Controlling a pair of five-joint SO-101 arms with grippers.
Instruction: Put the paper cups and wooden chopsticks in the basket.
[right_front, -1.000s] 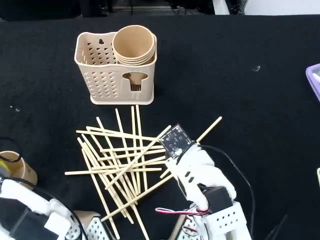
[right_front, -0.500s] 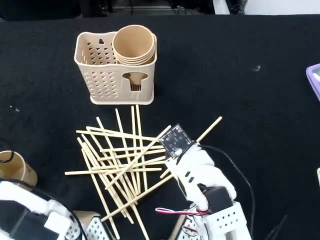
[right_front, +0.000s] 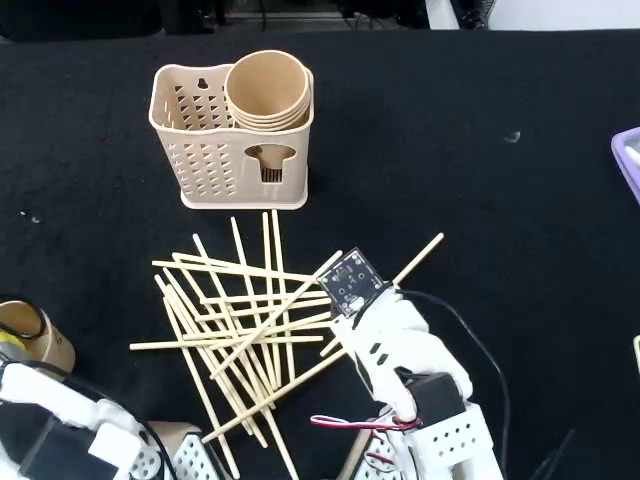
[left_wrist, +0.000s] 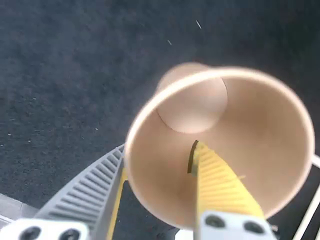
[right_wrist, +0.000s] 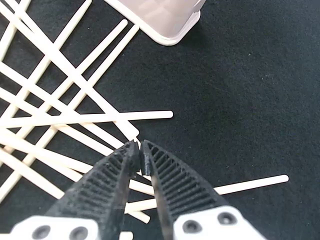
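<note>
The beige perforated basket (right_front: 205, 160) stands at the far left of the black table (right_front: 480, 200), with a stack of paper cups (right_front: 267, 88) nested in its right compartment. Near of it, the wooden chopsticks (right_front: 240, 320) lie scattered in a crisscross pile on the cloth. The right gripper (right_wrist: 138, 148) hangs low over the right side of this pile, its black fingers pressed almost together with the tips right at the end of one chopstick (right_wrist: 95, 97); whether they actually pinch it cannot be told. At the near left edge, the left gripper (left_wrist: 157, 155) stands open astride the wall of one more paper cup (right_front: 32, 335), the yellow finger (left_wrist: 215, 180) inside the cup and the grey finger (left_wrist: 95, 185) outside. A purple container (right_front: 628, 158) shows at the right edge.
</note>
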